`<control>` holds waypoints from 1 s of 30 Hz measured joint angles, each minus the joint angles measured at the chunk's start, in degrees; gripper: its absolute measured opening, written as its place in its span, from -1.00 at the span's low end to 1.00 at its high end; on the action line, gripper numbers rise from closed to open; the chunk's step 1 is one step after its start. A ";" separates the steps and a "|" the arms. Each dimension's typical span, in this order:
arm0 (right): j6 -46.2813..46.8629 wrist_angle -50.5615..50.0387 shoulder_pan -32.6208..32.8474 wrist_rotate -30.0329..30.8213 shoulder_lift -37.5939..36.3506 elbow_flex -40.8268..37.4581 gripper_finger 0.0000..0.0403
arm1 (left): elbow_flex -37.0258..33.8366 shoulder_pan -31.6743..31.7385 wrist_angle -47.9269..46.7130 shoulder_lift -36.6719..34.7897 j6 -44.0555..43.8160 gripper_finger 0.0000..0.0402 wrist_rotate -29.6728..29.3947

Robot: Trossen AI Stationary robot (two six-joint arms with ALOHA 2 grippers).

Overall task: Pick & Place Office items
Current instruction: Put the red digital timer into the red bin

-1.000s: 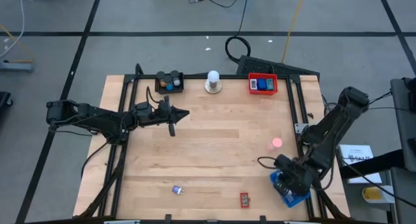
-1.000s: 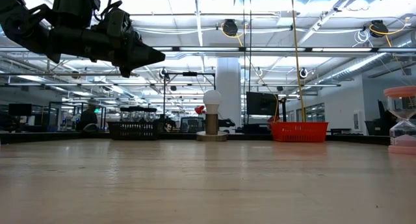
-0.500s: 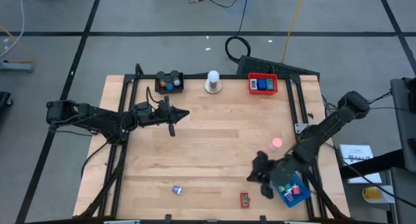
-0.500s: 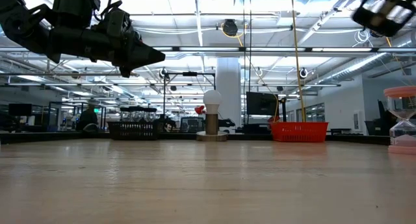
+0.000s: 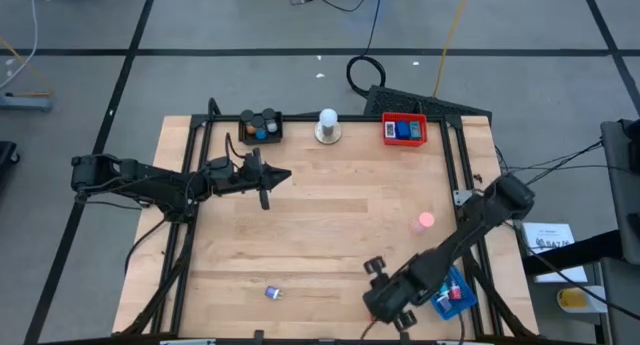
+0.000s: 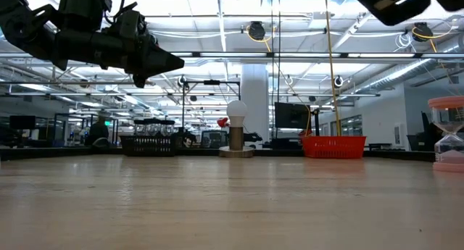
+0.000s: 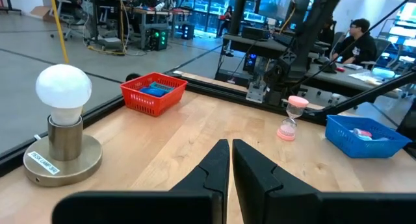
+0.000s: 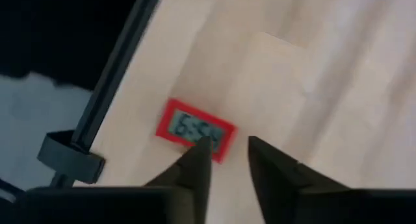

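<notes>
The red rectangle (image 8: 195, 131) lies flat on the table (image 5: 330, 225) near its front edge; the right gripper (image 8: 226, 158) hangs over it, jaws a little apart, empty; the left gripper (image 7: 230, 160) waits closed, empty, above the table's back left part.

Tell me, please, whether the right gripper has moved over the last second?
Yes. In the high view the right gripper has swung away from the blue tray toward the table's middle, now above the red clock.
</notes>
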 joint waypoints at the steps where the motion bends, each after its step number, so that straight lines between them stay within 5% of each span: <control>1: -1.72 0.13 0.30 -0.73 1.32 0.63 -0.49 | 0.00 -0.02 -0.01 0.00 0.00 -0.88 0.00; 12: -24.52 -0.63 2.60 3.38 10.51 2.40 0.17 | 0.00 -0.02 0.00 -0.02 -0.34 -0.88 0.00; 20: -34.73 0.15 2.92 4.72 11.96 2.53 0.17 | 0.00 0.00 0.00 0.00 -0.31 -0.88 0.00; 30: -26.26 0.61 -1.05 4.12 12.16 2.51 -0.01 | 0.00 -0.02 0.00 -0.01 -0.22 -0.88 0.00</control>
